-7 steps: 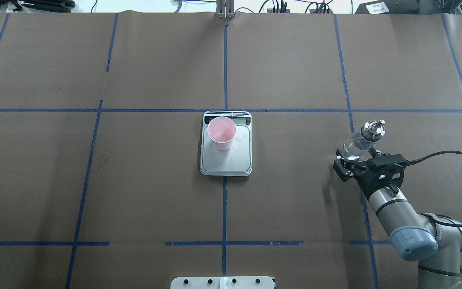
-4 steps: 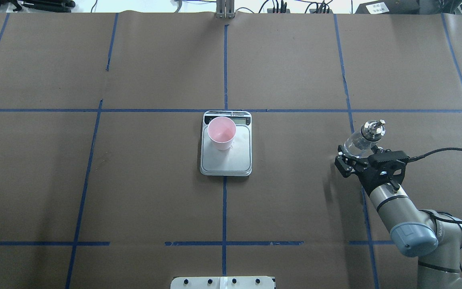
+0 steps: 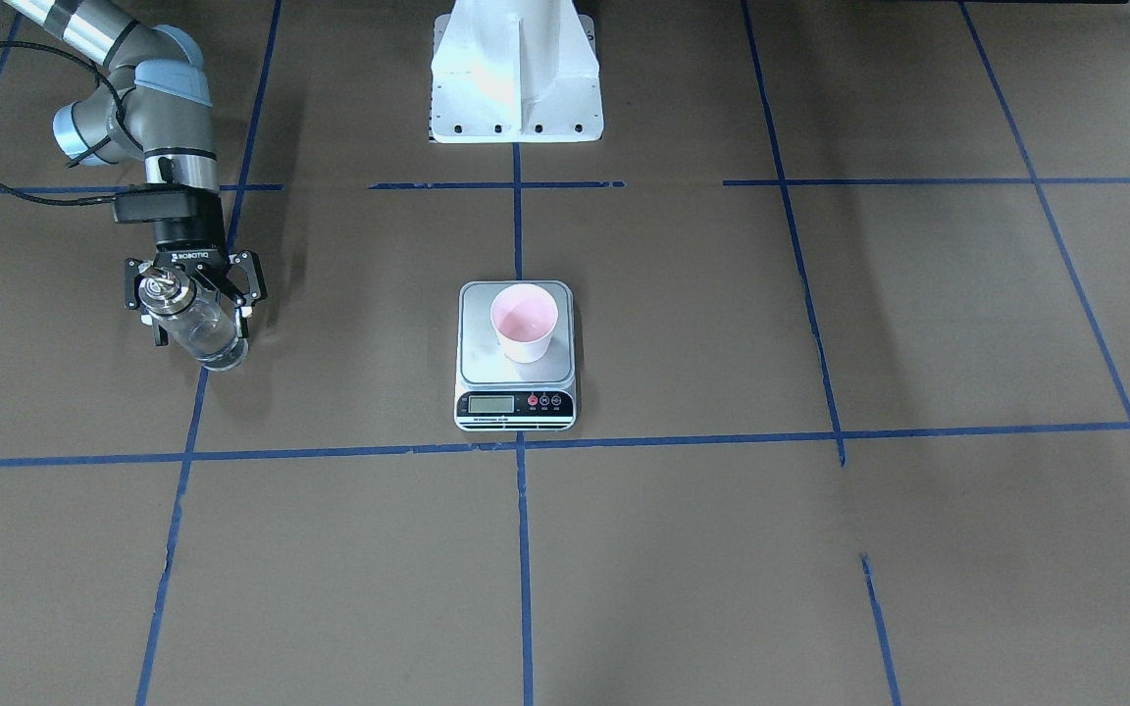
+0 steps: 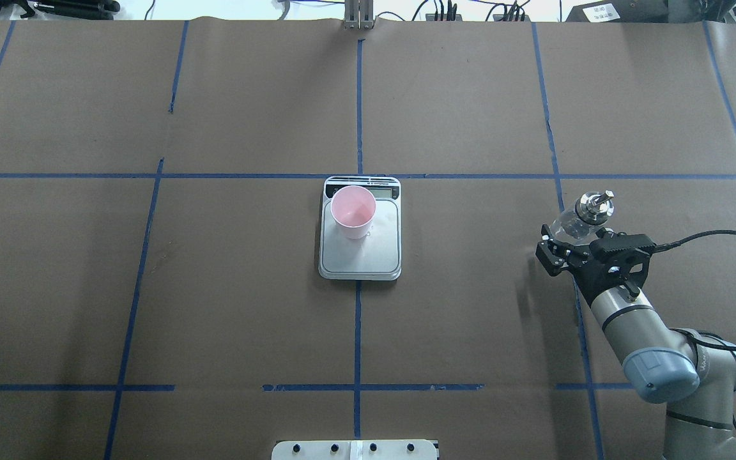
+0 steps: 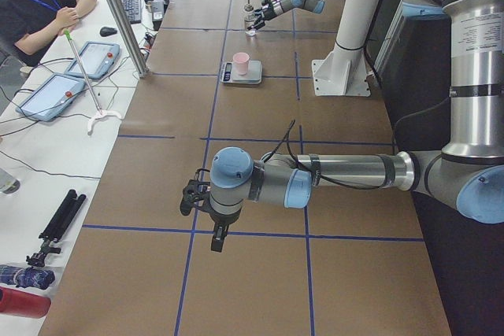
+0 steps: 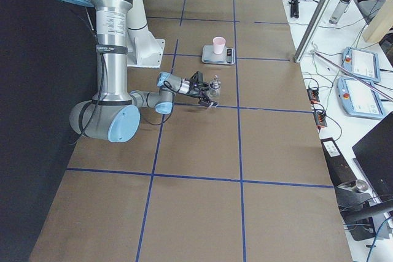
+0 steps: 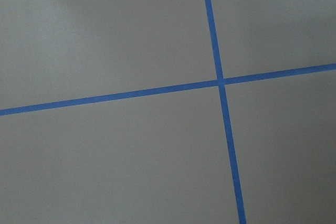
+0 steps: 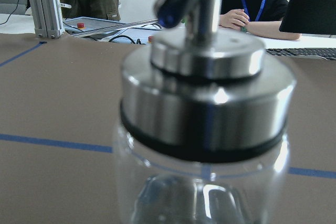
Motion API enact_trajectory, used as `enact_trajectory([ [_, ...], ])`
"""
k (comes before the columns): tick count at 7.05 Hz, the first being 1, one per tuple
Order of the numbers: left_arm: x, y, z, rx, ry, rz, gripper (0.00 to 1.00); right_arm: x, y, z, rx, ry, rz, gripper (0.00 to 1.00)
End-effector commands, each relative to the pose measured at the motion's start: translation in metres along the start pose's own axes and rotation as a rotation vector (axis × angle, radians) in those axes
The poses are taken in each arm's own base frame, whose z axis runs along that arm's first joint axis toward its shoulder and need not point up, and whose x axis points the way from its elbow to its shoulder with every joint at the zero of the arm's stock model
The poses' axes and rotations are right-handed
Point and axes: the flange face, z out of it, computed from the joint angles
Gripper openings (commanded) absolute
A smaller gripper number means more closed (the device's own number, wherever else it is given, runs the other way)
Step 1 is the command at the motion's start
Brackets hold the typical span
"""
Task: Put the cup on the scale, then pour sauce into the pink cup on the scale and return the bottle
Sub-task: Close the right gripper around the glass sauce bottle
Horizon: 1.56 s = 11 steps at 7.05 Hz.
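The bottle point(image 3: 210, 341) stands upright on the desk point(image 3: 820, 549) at the robot's right side, well apart from the scale point(image 3: 479, 355) and right at a blue tape line point(image 3: 173, 529). The right hand point(image 3: 194, 312) is around the bottle's upper part with its fingers spread, one on each side of the glass, and I see no pinching. I judge this to be the grasping step, before pouring: the bottle is down where it cannot disturb the weighing, and the hand is wide so it can close in and grip it. The cup point(image 3: 524, 322) sits on the weighing plate, toward the display side, but the display at the front is not covered. Whether the cup has liquid inside, I cannot tell. The left hand point(image 5: 191, 194) hangs high over bare desk, far from all this — whether it is spread or pressed together, I cannot tell.
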Motion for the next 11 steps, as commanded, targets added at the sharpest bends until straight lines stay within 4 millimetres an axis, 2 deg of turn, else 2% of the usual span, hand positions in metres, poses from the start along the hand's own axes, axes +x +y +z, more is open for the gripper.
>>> enact_trajectory([
  [1, -0.0002, 0.0001, 0.0002, 0.0, 0.0, 0.0, 1.0, -0.0007, -0.002, 0.0003, 0.004, -0.001, 0.006, 1.0],
  [10, -0.0001, 0.0, 0.0001, 0.001, 0.0, 0.001, 1.0, -0.0022, -0.0091, 0.0019, 0.021, 0.0, 0.022, 0.98],
  [11, -0.0002, 0.0001, 0.0002, 0.0, 0.0, 0.0, 1.0, -0.0017, -0.0096, 0.0022, 0.022, 0.001, 0.023, 0.95],
])
